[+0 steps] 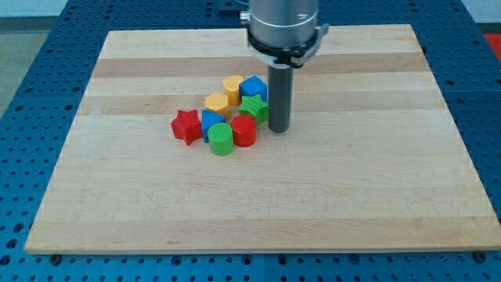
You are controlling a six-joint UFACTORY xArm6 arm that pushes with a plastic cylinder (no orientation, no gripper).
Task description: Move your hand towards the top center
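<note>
Resting on the wooden board [376, 188], my tip [279, 129] is sitting just right of the green star [254, 106], possibly touching; it is holding nothing.

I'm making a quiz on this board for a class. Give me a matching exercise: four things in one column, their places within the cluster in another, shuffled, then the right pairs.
Things:
1. red star
2. yellow heart
3. green cylinder
4. my tip

Places:
A. nearest the view's bottom of the blocks
B. just off the cluster's right, beside the green star
C. leftmost block
D. block nearest the view's top

Pairs: 1-C, 2-D, 3-A, 4-B
</note>
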